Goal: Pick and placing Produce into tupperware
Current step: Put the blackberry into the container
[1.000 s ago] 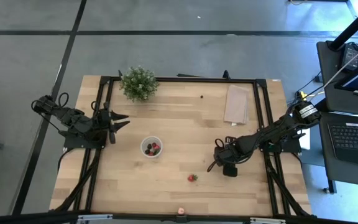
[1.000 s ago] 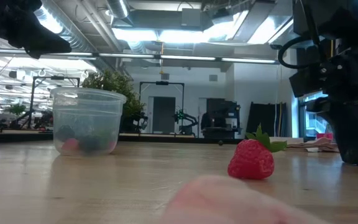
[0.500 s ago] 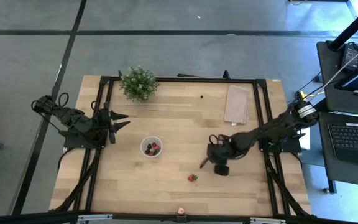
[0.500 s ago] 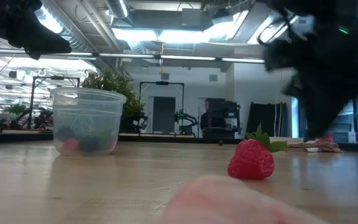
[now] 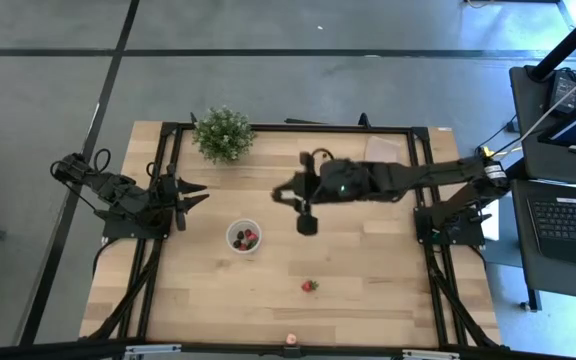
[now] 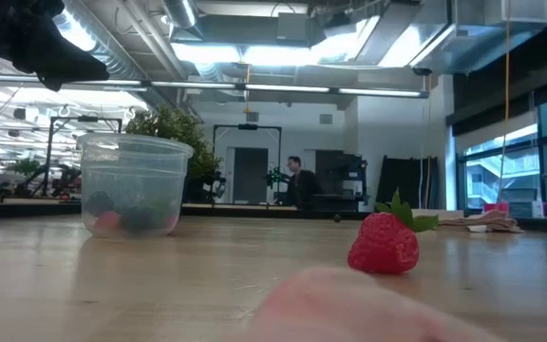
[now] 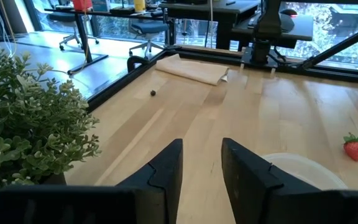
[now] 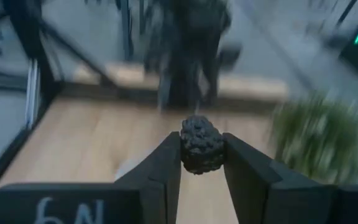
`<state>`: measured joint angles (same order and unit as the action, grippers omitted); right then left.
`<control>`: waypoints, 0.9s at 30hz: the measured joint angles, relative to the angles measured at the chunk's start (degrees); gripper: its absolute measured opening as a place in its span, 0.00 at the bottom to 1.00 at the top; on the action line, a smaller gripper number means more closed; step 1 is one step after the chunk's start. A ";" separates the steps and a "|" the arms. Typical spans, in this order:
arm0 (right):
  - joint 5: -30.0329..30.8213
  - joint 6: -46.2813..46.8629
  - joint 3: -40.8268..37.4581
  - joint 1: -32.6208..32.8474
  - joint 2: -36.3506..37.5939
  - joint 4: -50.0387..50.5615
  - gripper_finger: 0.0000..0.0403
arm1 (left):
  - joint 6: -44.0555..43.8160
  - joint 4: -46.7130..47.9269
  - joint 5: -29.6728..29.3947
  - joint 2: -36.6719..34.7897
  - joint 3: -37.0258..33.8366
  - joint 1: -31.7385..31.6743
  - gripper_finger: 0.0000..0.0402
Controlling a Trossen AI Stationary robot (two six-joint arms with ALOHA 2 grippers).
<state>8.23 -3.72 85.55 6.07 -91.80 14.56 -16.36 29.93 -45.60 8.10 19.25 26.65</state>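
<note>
My right gripper (image 5: 286,190) reaches over the table's middle, to the far right of the tupperware cup (image 5: 245,237), and is shut on a dark bumpy berry (image 8: 202,151). The translucent cup holds several berries and also shows in the low view (image 6: 133,185). A red strawberry (image 5: 310,286) lies on the table nearer the front edge and also shows in the low view (image 6: 385,244). A tiny dark berry (image 5: 325,156) lies near the far edge. My left gripper (image 5: 196,193) waits open at the table's left side, its fingers (image 7: 166,168) empty. My right gripper pinches the dark berry by its two opposite sides (image 8: 188,152) between its two fingers, at their free ends. The fingers point toward the table's left. The berry is lifted clear of the table.
A bushy potted plant (image 5: 223,133) stands at the far left. A flat beige sheet (image 5: 382,167) lies at the far right. A small pink thing (image 5: 291,340) lies at the near edge and blurs the foreground of the low view (image 6: 349,304). A person stands in the room beyond.
My right gripper has risen from the table's right part, near the strawberry, and swept toward the left and far edges. It has left the low view. The strawberry and the cup have stayed where they were.
</note>
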 joint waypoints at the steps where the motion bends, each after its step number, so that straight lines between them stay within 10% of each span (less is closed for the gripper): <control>1: -0.09 -1.39 1.58 -0.38 -0.58 -1.34 0.27 | 0.00 0.02 0.00 0.02 0.00 0.00 0.25; 11: -4.05 -7.85 17.95 -1.40 -16.74 0.00 0.27 | 0.37 0.07 -0.37 0.00 0.00 -0.02 0.21; 27: -9.31 -0.49 44.94 -1.57 -42.61 30.79 0.26 | -0.09 0.26 -0.37 0.00 0.00 -0.02 0.14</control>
<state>-1.08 -4.22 130.49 4.49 -134.41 45.36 -16.45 30.19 -45.98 8.10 19.25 26.63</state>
